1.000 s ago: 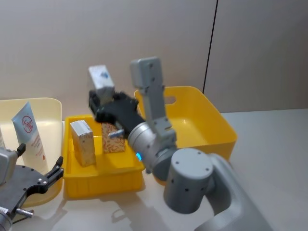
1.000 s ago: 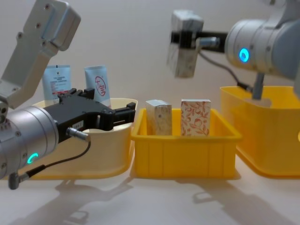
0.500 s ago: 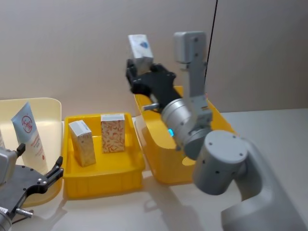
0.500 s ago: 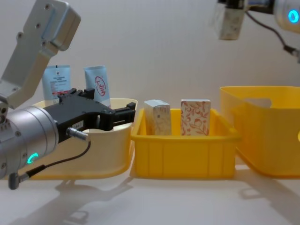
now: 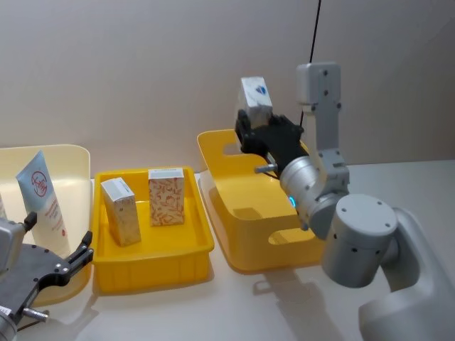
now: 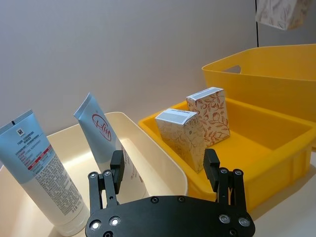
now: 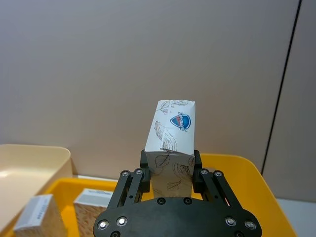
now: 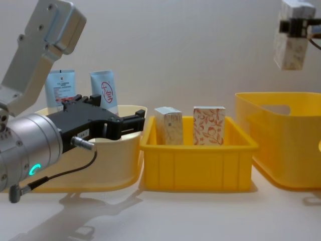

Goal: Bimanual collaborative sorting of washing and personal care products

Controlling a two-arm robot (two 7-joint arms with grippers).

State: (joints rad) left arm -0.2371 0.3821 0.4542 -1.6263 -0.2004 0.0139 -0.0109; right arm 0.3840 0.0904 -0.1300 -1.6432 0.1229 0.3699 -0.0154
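The right pincer clamps a white box above the large yellow bin; it is best lowered upright inside before release. The left pincer hovers open, well left of it.

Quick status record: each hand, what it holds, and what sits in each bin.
right hand: shut on white box, raised over large yellow bin
left hand: open, holding nothing, low beside cream bin
cream bin: red-logo tube and second tube, both upright
small yellow bin: marbled box and floral box, both upright
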